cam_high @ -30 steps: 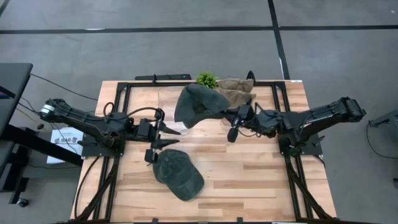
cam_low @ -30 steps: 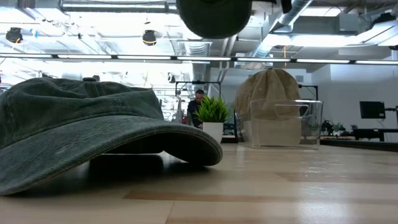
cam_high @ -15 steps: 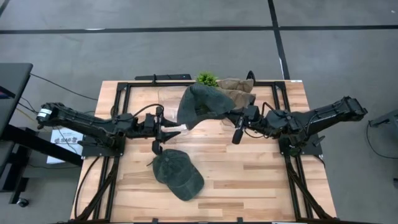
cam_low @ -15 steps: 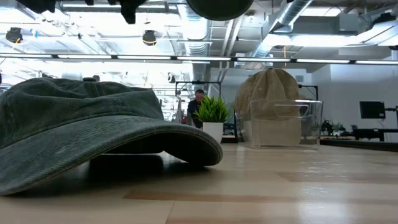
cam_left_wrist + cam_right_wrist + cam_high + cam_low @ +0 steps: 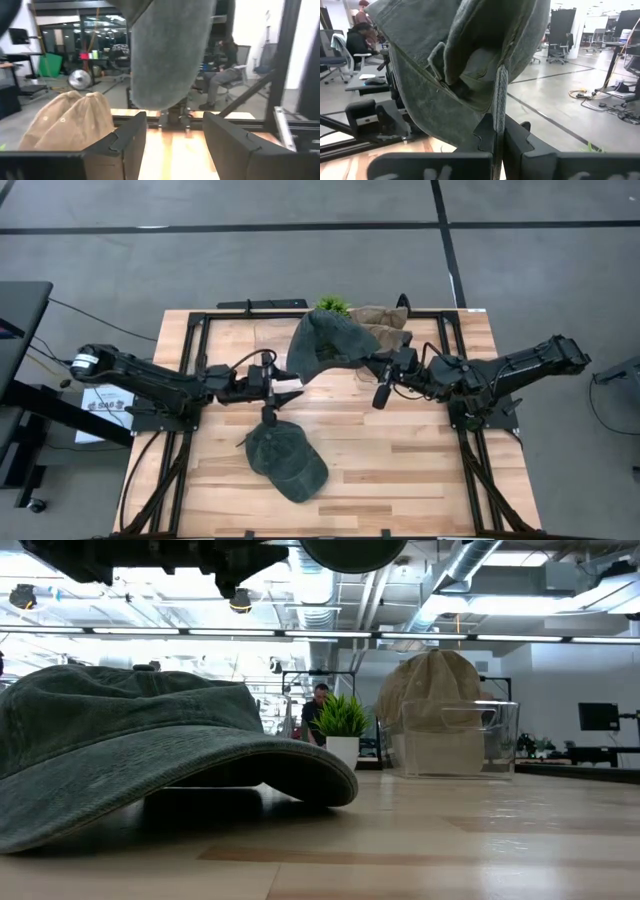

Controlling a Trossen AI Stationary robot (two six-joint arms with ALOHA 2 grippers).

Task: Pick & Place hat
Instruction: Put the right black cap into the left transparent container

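My right gripper (image 5: pixel 378 367) is clamped tight on the back strap of a dark green washed-cotton cap (image 5: pixel 325 345), which hangs in the air above the far middle of the light wooden slatted table (image 5: pixel 420 470). In my right wrist view the cap (image 5: pixel 465 65) droops over my two pressed-together fingers (image 5: pixel 492 135), its open underside and adjuster strap facing the camera.

My left gripper (image 5: pixel 285 388) reaches toward that hanging cap from the other side, fingers spread apart and empty; in my left wrist view the two dark fingers (image 5: pixel 132 137) stand wide with the cap's grey-green brim (image 5: pixel 167 55) dangling just ahead of them, not touching.

A second dark green cotton cap (image 5: pixel 286 462) lies crown-up on the table nearer the front edge, just beside and below my left gripper; in the low view it fills the left foreground (image 5: pixel 150 755).

At the far edge sits a small green potted plant (image 5: pixel 333 305), and next to it a tan fabric hat (image 5: pixel 380 325) resting on a clear plastic box (image 5: pixel 458 740). A person (image 5: pixel 318 705) sits in the room beyond the plant.
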